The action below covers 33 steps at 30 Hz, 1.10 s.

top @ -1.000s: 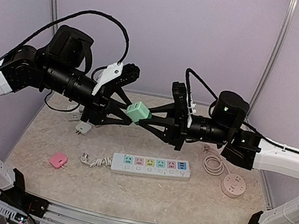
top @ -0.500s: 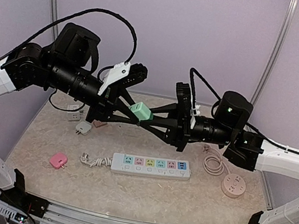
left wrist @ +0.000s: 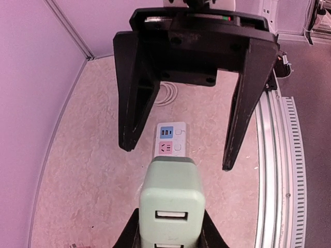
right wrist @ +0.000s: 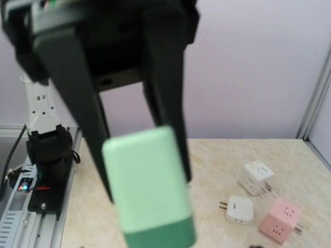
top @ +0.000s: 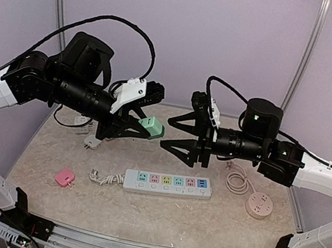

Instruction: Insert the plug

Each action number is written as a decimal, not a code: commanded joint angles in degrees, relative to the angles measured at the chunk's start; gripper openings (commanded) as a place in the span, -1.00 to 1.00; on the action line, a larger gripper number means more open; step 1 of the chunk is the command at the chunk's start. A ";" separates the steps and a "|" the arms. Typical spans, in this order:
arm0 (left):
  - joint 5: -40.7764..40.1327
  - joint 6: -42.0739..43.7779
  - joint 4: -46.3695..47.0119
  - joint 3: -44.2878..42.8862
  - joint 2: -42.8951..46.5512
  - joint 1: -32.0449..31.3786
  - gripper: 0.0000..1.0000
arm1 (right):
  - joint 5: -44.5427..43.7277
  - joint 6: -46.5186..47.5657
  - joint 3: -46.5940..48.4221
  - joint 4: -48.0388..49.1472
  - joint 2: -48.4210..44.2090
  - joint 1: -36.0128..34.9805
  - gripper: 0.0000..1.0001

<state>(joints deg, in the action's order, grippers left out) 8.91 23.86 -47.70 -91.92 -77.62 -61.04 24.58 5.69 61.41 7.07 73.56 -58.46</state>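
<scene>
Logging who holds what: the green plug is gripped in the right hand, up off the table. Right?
Wrong hand. The green plug is gripped in the left hand, up off the table; the right hand stands open, clear of it. The top view shows this, and the left wrist view too.
</scene>
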 commanded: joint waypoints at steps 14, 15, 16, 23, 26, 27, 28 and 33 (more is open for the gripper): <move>-4.16 2.97 -1.19 0.63 0.37 -2.32 -1.00 | 4.94 -0.23 9.73 -6.41 5.76 -0.08 -0.04; -4.16 3.03 -1.12 0.64 0.37 -2.27 -1.00 | 5.09 -0.22 9.81 -6.33 6.00 -0.08 -0.10; -4.17 2.95 -1.16 0.51 0.34 -2.28 -1.00 | 5.05 -0.18 9.85 -6.36 6.20 -0.10 -0.13; -3.82 3.27 -1.51 0.16 0.28 -2.25 -1.00 | 4.70 -0.01 10.05 -6.72 7.28 -0.08 -0.47; -3.13 3.72 -1.92 -0.10 0.30 -2.32 -1.00 | 4.40 -0.05 10.04 -7.97 7.17 -0.16 -1.00; -2.77 4.02 -2.16 -0.17 0.40 -2.24 -1.00 | 4.35 -0.07 9.70 -7.63 6.89 -0.10 -1.00; -2.16 4.18 -2.29 -0.23 0.58 -2.08 -0.78 | 4.46 0.05 8.82 -7.31 6.36 -0.08 -1.00; 7.50 3.75 -2.17 -0.36 2.38 2.59 0.49 | 7.06 -0.75 3.56 0.41 2.45 -0.08 -1.00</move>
<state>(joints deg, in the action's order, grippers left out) 9.50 26.87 -50.92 -91.44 -77.38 -61.89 30.70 8.01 68.53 1.89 79.35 -58.70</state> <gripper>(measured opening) 0.667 0.224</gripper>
